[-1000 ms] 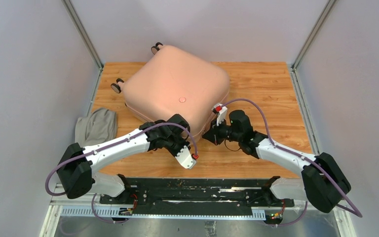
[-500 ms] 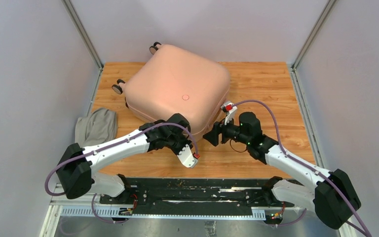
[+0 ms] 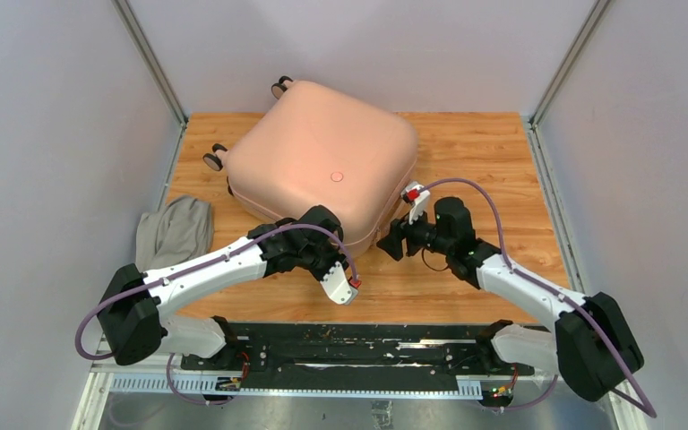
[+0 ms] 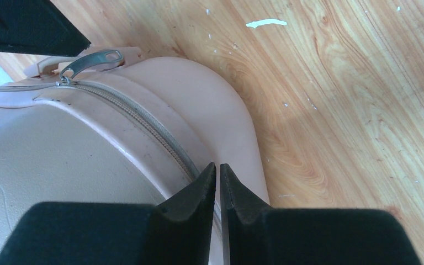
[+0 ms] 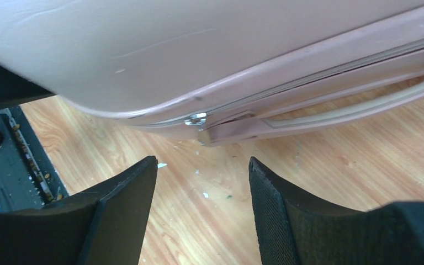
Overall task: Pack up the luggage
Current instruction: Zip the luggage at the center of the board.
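The luggage (image 3: pixel 322 166), a pale pink hard-shell suitcase, lies closed and flat on the wooden table (image 3: pixel 493 152), wheels (image 3: pixel 212 159) to the far left. My left gripper (image 3: pixel 315 224) rests at its near corner. In the left wrist view its tips (image 4: pixel 218 168) are shut together right over the zipper line (image 4: pixel 143 124), with nothing visible between them. A metal zipper pull (image 4: pixel 90 61) lies further along the seam. My right gripper (image 3: pixel 387 244) stands open just off the near right side. In the right wrist view it (image 5: pixel 202 161) faces a zipper slider (image 5: pixel 197 118) and the side handle (image 5: pixel 353 110).
A grey cloth bundle (image 3: pixel 176 230) lies at the table's left edge, beside my left arm. Bare wood stretches to the right of the suitcase. Grey walls close in on both sides, and the black base rail (image 3: pixel 358 345) runs along the near edge.
My right gripper has opened from shut at the suitcase's near side and drawn slightly back. The suitcase shifted a little to the right. The left gripper stayed put.
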